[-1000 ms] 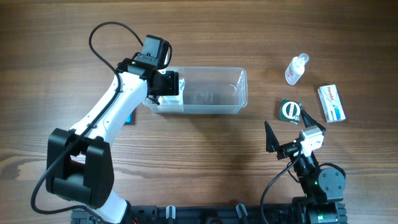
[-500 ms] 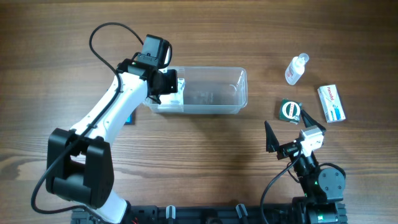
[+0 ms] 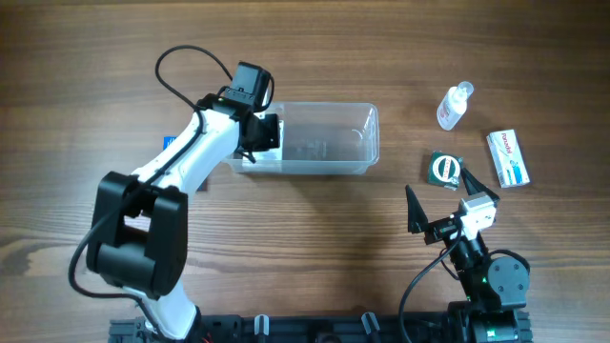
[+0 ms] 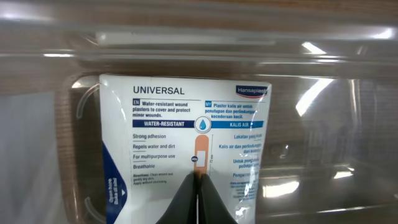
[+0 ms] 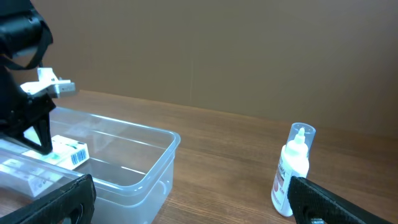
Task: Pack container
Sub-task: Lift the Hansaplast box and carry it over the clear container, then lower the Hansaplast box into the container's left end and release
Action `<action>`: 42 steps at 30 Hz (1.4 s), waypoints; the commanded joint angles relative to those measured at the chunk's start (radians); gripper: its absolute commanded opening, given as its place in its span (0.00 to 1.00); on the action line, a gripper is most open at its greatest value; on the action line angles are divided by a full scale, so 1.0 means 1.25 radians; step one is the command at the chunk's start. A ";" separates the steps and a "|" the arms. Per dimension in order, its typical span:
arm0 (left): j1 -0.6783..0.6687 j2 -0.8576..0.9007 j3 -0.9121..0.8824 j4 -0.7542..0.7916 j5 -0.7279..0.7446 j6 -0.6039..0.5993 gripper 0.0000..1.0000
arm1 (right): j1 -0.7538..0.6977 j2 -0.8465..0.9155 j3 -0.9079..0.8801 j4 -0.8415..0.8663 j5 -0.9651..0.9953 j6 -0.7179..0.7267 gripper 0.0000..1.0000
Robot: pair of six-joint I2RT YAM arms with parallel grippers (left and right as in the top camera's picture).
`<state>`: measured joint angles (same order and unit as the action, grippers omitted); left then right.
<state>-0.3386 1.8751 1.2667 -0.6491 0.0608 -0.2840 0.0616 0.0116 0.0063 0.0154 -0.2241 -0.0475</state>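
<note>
The left gripper [image 4: 198,186], fingers together, hangs over the plaster box [image 4: 186,137] in the container [image 3: 372,138]; the bottle [image 3: 454,105] lies nearer the wide-apart right gripper [image 3: 438,195].

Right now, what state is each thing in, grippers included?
container: upright, lidless, plaster box inside.
plaster box: lying flat, label up.
left gripper: shut, nothing between its fingers, over the plaster box.
right gripper: open, empty.
bottle: upright, capped, outside the container.
roll: lying flat, outside.
white box: lying flat, outside.
</note>
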 commanded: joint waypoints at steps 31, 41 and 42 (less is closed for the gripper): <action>-0.112 -0.031 0.118 -0.029 0.007 -0.013 0.04 | -0.003 -0.005 -0.001 0.003 0.005 -0.004 1.00; -0.113 0.037 0.117 -0.034 0.007 -0.031 0.04 | -0.003 -0.005 -0.001 0.003 0.005 -0.004 1.00; -0.113 0.044 0.117 -0.034 0.004 -0.031 0.04 | -0.003 -0.005 -0.001 0.003 0.005 -0.004 1.00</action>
<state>-0.4824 1.8893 1.3960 -0.6918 0.0582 -0.3027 0.0616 0.0116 0.0063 0.0154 -0.2241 -0.0475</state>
